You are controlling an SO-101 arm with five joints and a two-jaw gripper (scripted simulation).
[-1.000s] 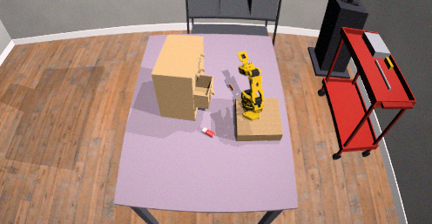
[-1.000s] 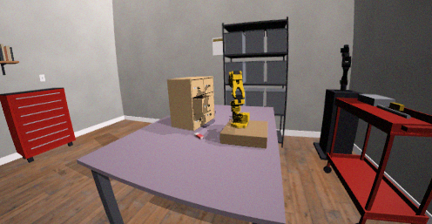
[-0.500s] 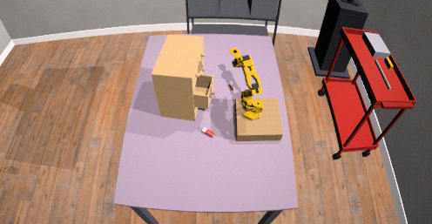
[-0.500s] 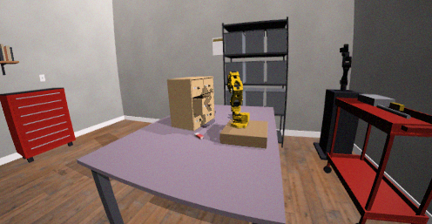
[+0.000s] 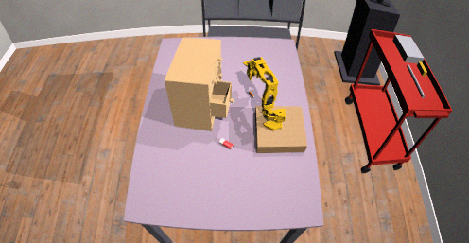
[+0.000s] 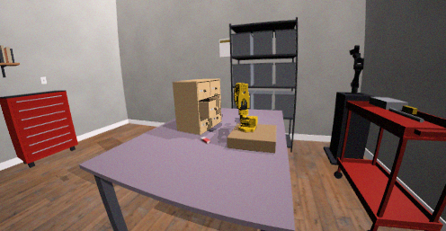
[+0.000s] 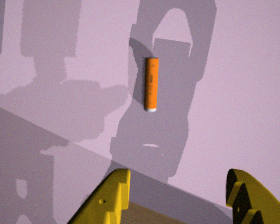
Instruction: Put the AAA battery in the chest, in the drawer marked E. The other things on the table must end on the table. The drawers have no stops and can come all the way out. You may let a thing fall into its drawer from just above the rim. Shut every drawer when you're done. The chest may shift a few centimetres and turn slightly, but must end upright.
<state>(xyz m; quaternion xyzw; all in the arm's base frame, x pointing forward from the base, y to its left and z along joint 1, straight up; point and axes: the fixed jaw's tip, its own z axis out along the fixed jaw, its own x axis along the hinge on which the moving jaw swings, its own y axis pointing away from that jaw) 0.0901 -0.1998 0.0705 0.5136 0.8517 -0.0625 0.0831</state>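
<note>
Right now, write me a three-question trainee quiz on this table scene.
1. True or false: the orange battery lies on the table, not gripped by the hand.
2. What stands out of the chest? A) one drawer B) no drawer C) every drawer
3. Fill in: the small red and white thing lies on the ____.

Key: 1 true; 2 A; 3 table.

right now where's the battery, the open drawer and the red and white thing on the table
AAA battery (image 7: 151, 83), wrist view, middle of its orange body.
Open drawer (image 5: 220, 99), top view, its near side wall.
Red and white thing (image 5: 226, 143), top view, its middle, lying in front of the chest.
</note>
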